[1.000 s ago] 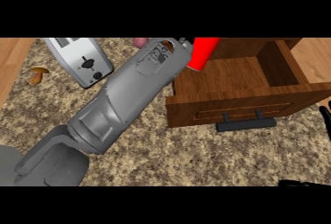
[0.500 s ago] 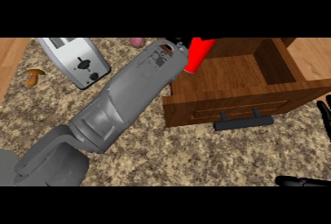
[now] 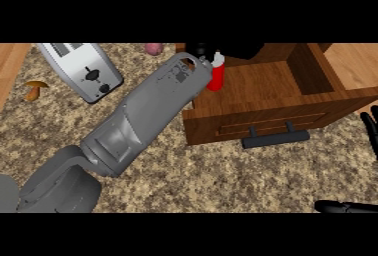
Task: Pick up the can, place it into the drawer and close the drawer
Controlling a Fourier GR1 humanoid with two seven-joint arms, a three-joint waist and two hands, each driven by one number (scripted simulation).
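The red can (image 3: 215,76) stands nearly upright inside the open wooden drawer (image 3: 295,107), at its left side. My left hand (image 3: 201,51) reaches in from the lower left on a long grey forearm and is open behind the can. The drawer's black handle (image 3: 276,139) faces me on its front panel. My right hand (image 3: 370,125) shows only as black fingers at the right edge, relaxed and apart from the drawer.
A silver toaster (image 3: 83,70) lies on the speckled counter (image 3: 221,175) at the back left. A brown mushroom (image 3: 35,89) sits left of it. A pink object (image 3: 153,48) peeks in at the top, behind my forearm.
The can has gone from tilted to nearly upright and come down into the left side of the drawer with my left hand. The right hand has barely shifted.
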